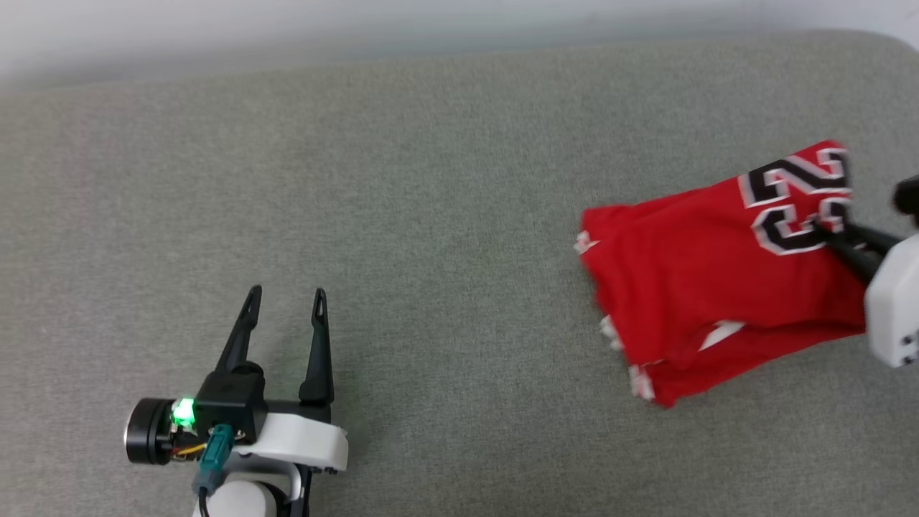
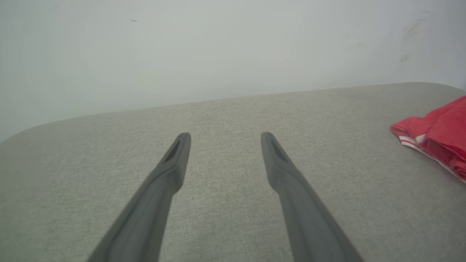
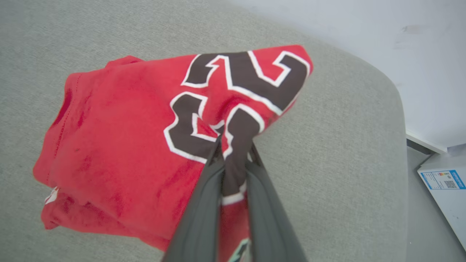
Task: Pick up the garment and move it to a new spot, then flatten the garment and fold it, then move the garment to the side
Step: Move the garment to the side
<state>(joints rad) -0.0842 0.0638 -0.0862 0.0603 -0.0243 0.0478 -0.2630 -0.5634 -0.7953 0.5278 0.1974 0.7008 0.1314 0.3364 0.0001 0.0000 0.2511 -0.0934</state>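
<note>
While the shirt (image 1: 703, 287) lies bunched on the right side of the grey cushion (image 1: 431, 179), its far right end is pinched between the two dark fingers of the right gripper (image 1: 836, 237). In the right wrist view the shirt (image 3: 120, 145) is red with a large black number outlined in white, and the right gripper (image 3: 233, 145) is closed on a fold of cloth right at that number, the fabric gathered into the narrow gap between the fingers. White trim shows along the shirt's left and lower edges. Well apart from it, near the lower left of the head view, the left gripper (image 1: 286, 294) hangs over bare cushion with its fingers spread wide and nothing between them. In the left wrist view the left gripper (image 2: 225, 136) points toward a pale wall (image 2: 218, 47), with the shirt (image 2: 437, 134) at the right edge. A white box (image 3: 442, 182) with a printed label sits on the floor beyond the cushion's rounded corner.
</note>
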